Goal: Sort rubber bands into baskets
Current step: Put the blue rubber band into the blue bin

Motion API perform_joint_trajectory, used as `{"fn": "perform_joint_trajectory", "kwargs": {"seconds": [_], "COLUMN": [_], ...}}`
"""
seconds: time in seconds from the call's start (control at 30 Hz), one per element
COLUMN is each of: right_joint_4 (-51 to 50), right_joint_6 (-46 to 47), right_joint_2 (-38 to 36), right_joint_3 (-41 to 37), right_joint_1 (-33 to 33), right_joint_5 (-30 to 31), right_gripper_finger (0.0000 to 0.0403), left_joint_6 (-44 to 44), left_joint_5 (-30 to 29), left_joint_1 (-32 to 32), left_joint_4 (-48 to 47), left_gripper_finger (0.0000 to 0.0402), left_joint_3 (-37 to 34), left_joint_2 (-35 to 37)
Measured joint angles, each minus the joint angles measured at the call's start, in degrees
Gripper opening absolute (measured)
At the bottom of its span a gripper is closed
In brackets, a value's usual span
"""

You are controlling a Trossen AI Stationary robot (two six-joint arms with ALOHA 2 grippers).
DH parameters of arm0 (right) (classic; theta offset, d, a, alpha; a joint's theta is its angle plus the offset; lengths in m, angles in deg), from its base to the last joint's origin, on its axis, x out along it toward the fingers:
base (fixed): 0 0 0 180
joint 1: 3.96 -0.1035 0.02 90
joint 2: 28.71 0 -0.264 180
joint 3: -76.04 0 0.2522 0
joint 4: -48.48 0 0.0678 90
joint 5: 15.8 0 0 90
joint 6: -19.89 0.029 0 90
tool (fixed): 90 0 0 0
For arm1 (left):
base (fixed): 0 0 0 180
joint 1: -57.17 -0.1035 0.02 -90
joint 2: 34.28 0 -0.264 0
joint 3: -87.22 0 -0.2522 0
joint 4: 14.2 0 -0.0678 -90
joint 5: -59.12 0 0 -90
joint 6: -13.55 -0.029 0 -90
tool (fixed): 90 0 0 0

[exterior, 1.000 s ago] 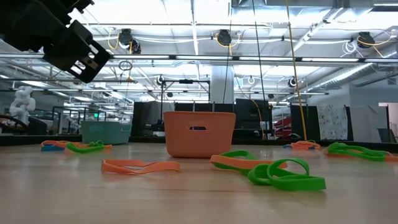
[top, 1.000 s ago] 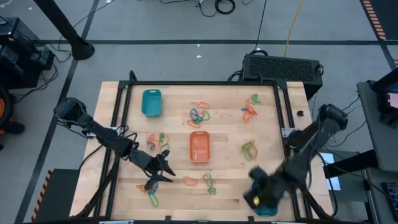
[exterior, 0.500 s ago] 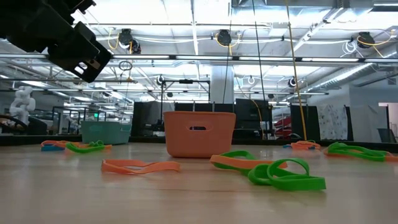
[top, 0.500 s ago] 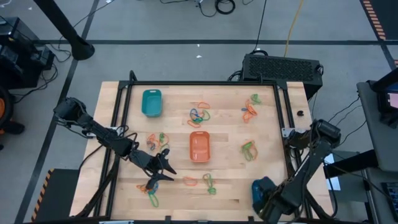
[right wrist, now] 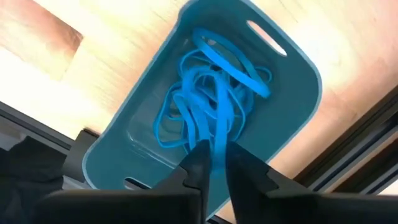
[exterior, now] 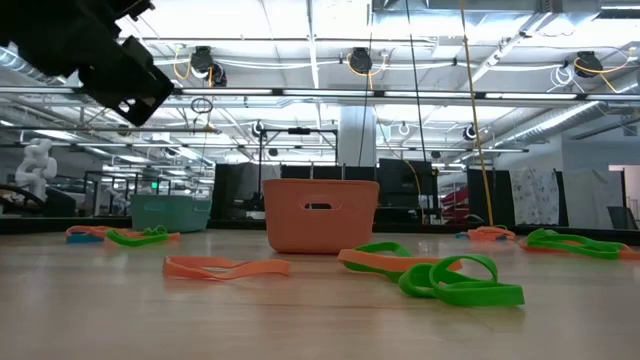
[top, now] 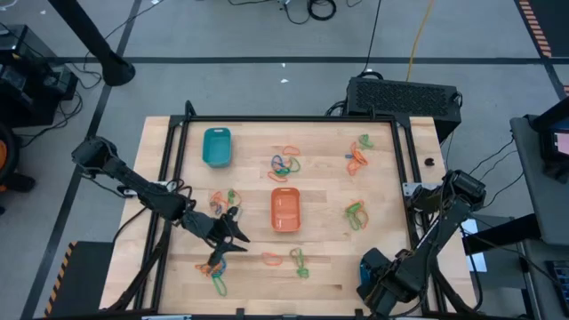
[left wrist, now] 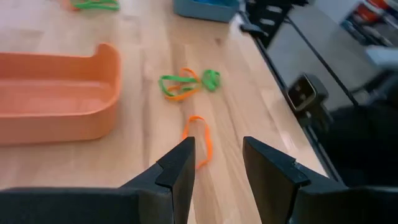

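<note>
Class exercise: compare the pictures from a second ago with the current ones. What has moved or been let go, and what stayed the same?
The right gripper swung from the table's near right area down to the teal plastic basket at the near right corner, and now hangs over the blue rubber bands piled inside, fingers slightly apart. The left gripper shifted only slightly, open and empty, above a loose orange rubber band. The orange plastic basket and scattered bands stayed put.

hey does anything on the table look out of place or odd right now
No. The teal basket holding the blue rubber bands sits at the table's near right corner, under the right gripper, square to the table edge, like the orange basket and the other teal basket.
</note>
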Motion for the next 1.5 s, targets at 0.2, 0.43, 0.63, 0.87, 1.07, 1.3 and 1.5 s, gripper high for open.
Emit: {"fn": "perform_joint_trajectory", "kwargs": {"seconds": [0.2, 0.43, 0.63, 0.87, 1.07, 1.3, 1.5], "right_joint_4": [-0.4, -5.8, -10.2, -5.9, 1.7, 43.1, 81.5], "right_joint_6": [-4.1, -12.3, -17.2, -30.4, -51.7, -88.6, -104.5], "right_joint_2": [0.0, 0.0, -4.6, -12.9, -15.3, -18.9, -17.8], "right_joint_3": [0.0, 0.0, 0.0, 0.0, -2.7, -17.0, -29.9], "right_joint_1": [0.3, 1.4, 3.7, 5.8, 13.9, 27.5, 35.5], "right_joint_5": [0.0, 1.4, 10.1, 40.4, 44.4, 25.7, 5.4], "right_gripper_finger": [0.0088, 0.0127, 0.0136, 0.0135, 0.0135, 0.0135, 0.0135], "left_joint_6": [-0.2, -7.0, -11.0, -7.8, 0.3, 10.1, 28.2], "left_joint_5": [-8.2, -15.3, -13.1, 2.7, 4.7, 7.6, 8.9], "left_joint_1": [1.8, -0.1, -6.1, -16.3, -19.7, -13.0, -2.3], "left_joint_4": [-4.4, -4.4, -4.5, -9.9, -27.9, -34.2, -42.2], "left_gripper_finger": [0.0139, 0.0139, 0.0138, 0.0138, 0.0138, 0.0138, 0.0138], "left_joint_3": [1.0, 1.0, 1.1, 2.0, 7.6, 12.9, 15.8], "left_joint_2": [3.3, 3.4, 3.4, 3.4, 3.4, 3.4, 3.4]}}
